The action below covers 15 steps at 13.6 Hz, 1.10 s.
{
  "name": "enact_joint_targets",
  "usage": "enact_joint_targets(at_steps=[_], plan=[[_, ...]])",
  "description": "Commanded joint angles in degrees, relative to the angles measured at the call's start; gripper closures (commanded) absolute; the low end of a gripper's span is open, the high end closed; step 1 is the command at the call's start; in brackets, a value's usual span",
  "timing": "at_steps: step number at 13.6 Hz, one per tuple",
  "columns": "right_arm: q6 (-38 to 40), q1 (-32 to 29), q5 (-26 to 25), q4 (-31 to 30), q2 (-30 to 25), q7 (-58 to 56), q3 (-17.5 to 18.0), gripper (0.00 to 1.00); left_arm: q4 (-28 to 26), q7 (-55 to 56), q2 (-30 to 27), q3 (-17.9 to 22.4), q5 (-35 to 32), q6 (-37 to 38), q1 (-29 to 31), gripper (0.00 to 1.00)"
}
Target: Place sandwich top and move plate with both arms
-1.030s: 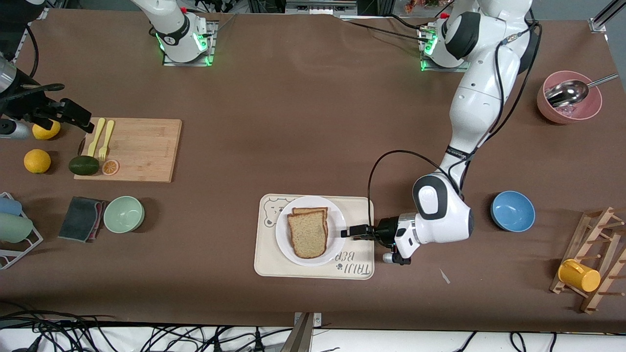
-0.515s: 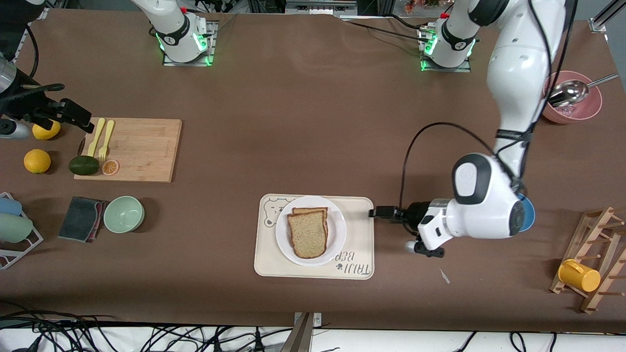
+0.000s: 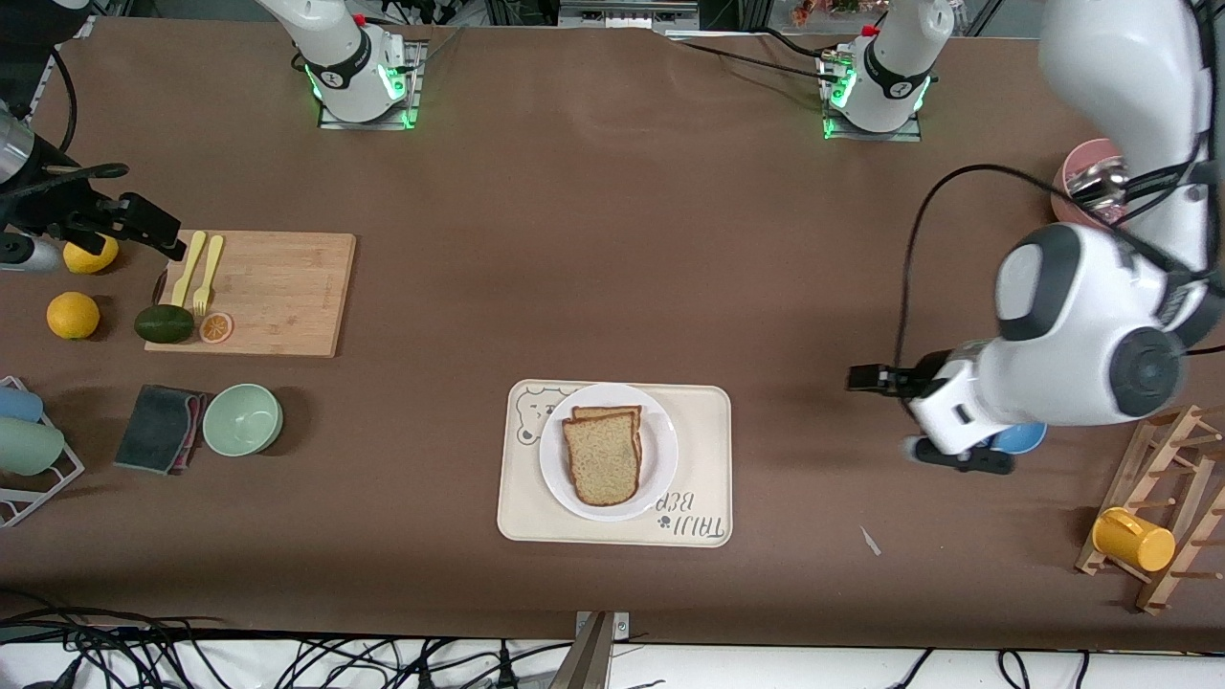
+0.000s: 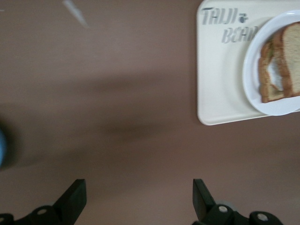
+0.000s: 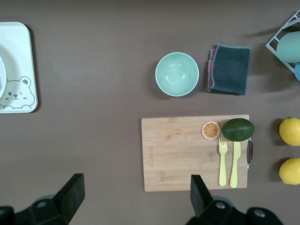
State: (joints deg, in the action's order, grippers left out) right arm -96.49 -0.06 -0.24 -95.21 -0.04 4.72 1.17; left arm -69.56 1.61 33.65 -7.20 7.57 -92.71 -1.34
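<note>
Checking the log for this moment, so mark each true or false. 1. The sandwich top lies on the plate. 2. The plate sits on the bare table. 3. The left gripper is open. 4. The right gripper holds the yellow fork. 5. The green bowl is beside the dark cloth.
1. True: the sandwich top lies on the plate.
2. False: it sits on the cream tray.
3. True: the left gripper is open over bare table.
4. False: the right gripper is open and empty; the yellow fork lies on the cutting board.
5. True: green bowl, dark cloth.
</note>
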Motion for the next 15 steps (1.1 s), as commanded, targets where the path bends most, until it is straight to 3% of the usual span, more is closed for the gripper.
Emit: enact_joint_targets(at_steps=[1,6,10,13,15], plan=[[1.4,-0.7,0.8,1.1,0.0,0.5,0.9,0.0,-2.5,0.6,-4.5,0.0,-2.6,2.5,3.4,0.0],[1.4,-0.7,0.9,1.1,0.0,0.5,1.0,0.0,-2.3,1.9,-11.0,1.0,-9.4,4.3,6.1,0.0],[1.4,-0.7,0.9,1.1,0.0,0.6,1.0,0.0,-2.5,1.4,-15.2,2.7,-10.2,5.8,6.3,0.0],[1.4,-0.7,0.9,1.1,0.0,0.5,0.9,0.0,-4.3,0.8,-20.0,3.7,-10.2,8.2,5.5,0.0],[1.4,-0.7,0.9,1.1,0.0,0.5,0.9,0.0,-9.2,0.7,-25.3,5.7,-10.2,9.5,3.5,0.0]])
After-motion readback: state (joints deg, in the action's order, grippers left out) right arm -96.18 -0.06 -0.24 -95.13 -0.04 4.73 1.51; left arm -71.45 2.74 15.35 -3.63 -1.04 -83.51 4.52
